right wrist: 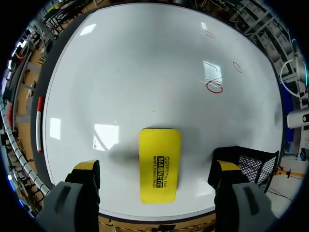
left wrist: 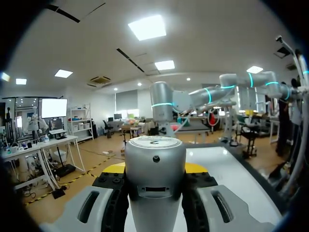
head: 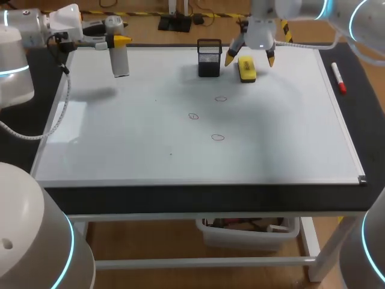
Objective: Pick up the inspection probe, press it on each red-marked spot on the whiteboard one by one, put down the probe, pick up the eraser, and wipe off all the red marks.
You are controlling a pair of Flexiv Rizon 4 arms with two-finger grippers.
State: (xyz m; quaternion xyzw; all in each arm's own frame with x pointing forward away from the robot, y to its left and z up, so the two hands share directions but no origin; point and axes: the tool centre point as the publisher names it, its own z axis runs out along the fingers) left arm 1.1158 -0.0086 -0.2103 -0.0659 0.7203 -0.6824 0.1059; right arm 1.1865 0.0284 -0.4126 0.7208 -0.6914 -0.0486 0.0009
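1. Nearest my left wrist camera is the inspection probe [left wrist: 154, 159], a silver-grey cylinder. The left pincer [left wrist: 155, 168] is clenched on it from both sides, a yellow tip showing on each flank.
2. My landmark is the black mesh holder [head: 209, 58], which stands on the whiteboard [head: 120, 150] close to its far edge. The probe and left pincer hang well to the holder's left, above the board's far left corner. The probe is off the surface, and its shadow falls on the white below.
3. The eraser [head: 246, 69], a yellow block, lies flat on the board just to the holder's right, apart from it and also near the far edge.
4. The right pincer [head: 250, 57] hovers over the eraser, released. Its fingers are spread wide, one on each side of the block, and neither touches it. The finger [right wrist: 227, 169] on the holder's side sits just beside the mesh wall, so room there is tight.
5. Three red rings lie on my side of the holder, mid-board and spaced apart: the nearest mark [head: 221, 99], the left mark [head: 193, 116] and the front mark [head: 218, 137]. Open white surface runs from them out to the frame on every side.
6. A red marker [head: 338, 77] lies far to the holder's right, on the dark desk [head: 361, 102] just outside the board's right frame.
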